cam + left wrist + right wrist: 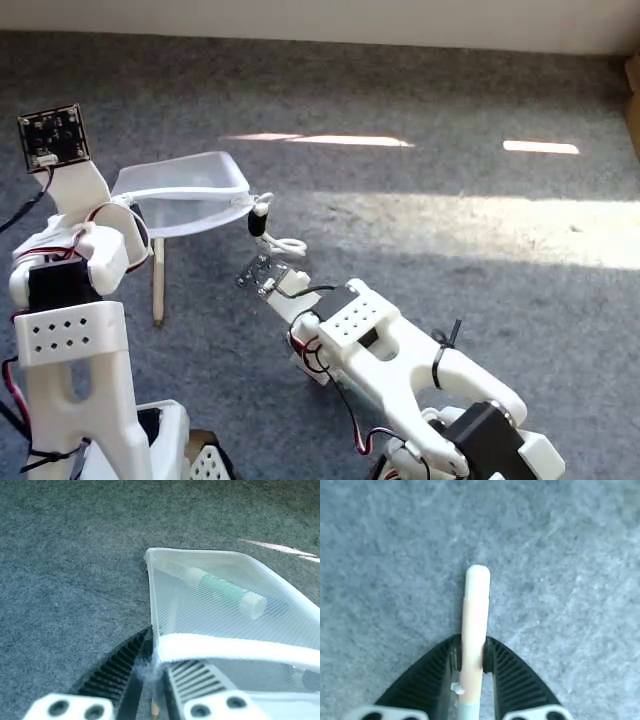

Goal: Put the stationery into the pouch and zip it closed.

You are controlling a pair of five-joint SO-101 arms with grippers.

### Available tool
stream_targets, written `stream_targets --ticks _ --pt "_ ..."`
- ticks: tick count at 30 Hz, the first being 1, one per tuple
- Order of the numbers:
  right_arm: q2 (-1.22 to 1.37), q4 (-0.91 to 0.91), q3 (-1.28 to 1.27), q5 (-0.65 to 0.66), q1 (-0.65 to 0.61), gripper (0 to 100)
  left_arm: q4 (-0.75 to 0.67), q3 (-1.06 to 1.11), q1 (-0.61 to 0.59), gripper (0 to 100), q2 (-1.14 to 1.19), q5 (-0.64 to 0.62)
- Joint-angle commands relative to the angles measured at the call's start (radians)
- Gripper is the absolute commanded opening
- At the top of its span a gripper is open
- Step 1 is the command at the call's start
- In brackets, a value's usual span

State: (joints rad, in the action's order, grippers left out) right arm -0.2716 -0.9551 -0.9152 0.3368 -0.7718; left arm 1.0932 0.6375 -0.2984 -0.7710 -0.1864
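Note:
My left gripper (152, 650) is shut on the rim of the white mesh pouch (225, 615), at one corner. It holds the pouch (190, 190) tilted above the carpet with its mouth open. A green and white tube (220, 587) lies inside. My right gripper (472, 645) is shut on a cream pen (476, 605), whose white end sticks out past the fingertips. From above, that gripper (258, 225) and the pen tip (262, 207) are hidden under the right arm, well in front of the pouch's right corner. A wooden pencil (157, 280) lies on the carpet under the left arm.
Grey carpet covers the floor, with sunlit strips (320, 140) toward the far side. A white loop of cord (285, 245) lies next to the pouch's right corner. The left arm's base (70, 350) stands at the near left, and the right arm (400, 360) stretches in from the near right.

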Motion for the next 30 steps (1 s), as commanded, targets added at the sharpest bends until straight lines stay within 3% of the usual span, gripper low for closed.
stream_targets --ticks 1,12,21,30 --pt "-0.004 -0.012 0.045 0.023 0.007 0.5 -0.017 -0.001 0.01 1 0.005 0.009" --pt "0.005 -0.005 0.025 0.064 -0.001 0.5 -0.014 0.001 0.01 1 0.005 0.009" --pt "0.18 -0.012 0.079 0.058 0.005 0.5 -0.011 0.001 0.01 1 0.005 0.009" --pt "-0.127 -0.084 0.048 -0.006 -0.001 0.5 -0.015 0.001 0.01 1 0.005 0.009"
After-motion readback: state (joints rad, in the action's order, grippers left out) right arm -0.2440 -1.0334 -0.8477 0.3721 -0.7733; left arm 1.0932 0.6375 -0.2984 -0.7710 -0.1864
